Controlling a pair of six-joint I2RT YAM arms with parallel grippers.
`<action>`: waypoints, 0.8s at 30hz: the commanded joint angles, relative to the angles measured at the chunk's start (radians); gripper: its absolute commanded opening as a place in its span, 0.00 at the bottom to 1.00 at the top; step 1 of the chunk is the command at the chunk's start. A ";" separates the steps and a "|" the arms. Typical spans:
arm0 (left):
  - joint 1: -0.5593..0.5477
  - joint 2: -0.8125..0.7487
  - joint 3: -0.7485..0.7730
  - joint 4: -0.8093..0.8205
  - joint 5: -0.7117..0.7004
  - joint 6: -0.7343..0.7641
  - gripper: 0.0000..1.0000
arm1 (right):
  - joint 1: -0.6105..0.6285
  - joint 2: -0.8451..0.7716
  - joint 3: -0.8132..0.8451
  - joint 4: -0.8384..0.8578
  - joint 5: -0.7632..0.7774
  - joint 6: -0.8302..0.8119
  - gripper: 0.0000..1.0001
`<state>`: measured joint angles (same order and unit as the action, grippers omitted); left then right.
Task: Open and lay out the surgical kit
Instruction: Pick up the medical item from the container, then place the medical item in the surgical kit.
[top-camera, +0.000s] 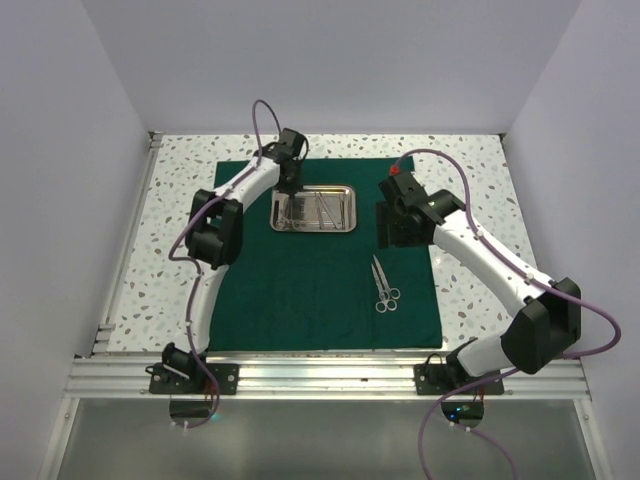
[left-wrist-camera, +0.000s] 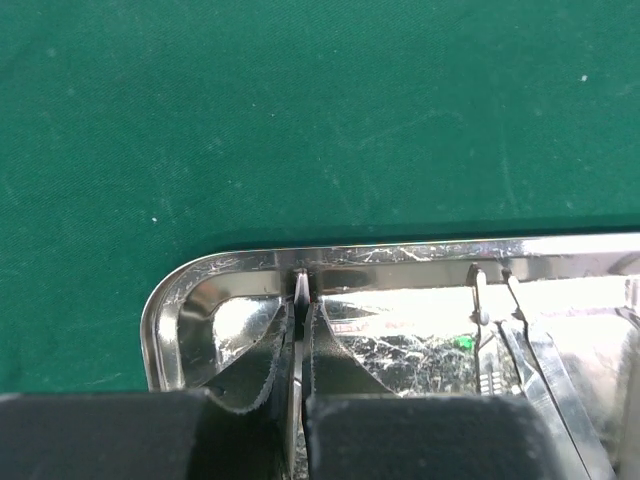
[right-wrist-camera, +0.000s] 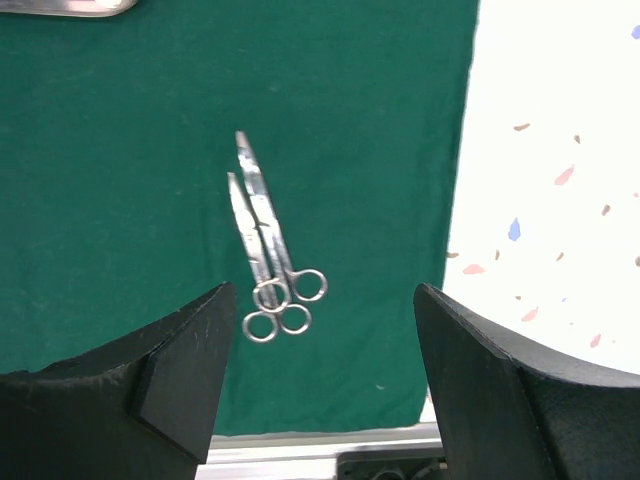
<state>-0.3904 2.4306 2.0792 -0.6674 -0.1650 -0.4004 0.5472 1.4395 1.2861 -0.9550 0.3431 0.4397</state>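
The dark green cloth (top-camera: 310, 280) lies spread flat on the table. The shiny steel tray (top-camera: 345, 190) sits on its far half with slim silver instruments (top-camera: 322, 208) inside. My left gripper (top-camera: 290, 196) reaches into the tray's left end. In the left wrist view the gripper (left-wrist-camera: 300, 312) is shut on a thin silver instrument (left-wrist-camera: 300, 286), whose tip pokes out near the tray rim (left-wrist-camera: 240, 263). Two pairs of scissors (top-camera: 383, 285) lie side by side on the cloth's right half. My right gripper (top-camera: 391, 228) hovers open and empty above the scissors (right-wrist-camera: 262, 235), as the right wrist view (right-wrist-camera: 322, 292) shows.
More instruments (left-wrist-camera: 495, 300) lie in the tray to the right of my left fingers. The cloth's right edge (right-wrist-camera: 468, 200) borders the speckled white table (right-wrist-camera: 560, 200). An aluminium rail (top-camera: 330, 375) runs along the near edge. White walls enclose the table.
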 joint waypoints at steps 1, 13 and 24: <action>0.041 -0.066 0.009 -0.012 0.112 0.012 0.00 | -0.004 -0.037 0.047 0.082 -0.088 -0.045 0.76; 0.050 -0.255 -0.076 0.078 0.360 -0.032 0.00 | -0.004 0.149 0.266 0.306 -0.513 -0.062 0.77; 0.051 -0.353 -0.110 0.098 0.444 -0.110 0.00 | 0.013 0.386 0.416 0.460 -0.636 0.051 0.77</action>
<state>-0.3424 2.1635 1.9884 -0.6071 0.2287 -0.4721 0.5522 1.8000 1.6367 -0.5705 -0.2310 0.4522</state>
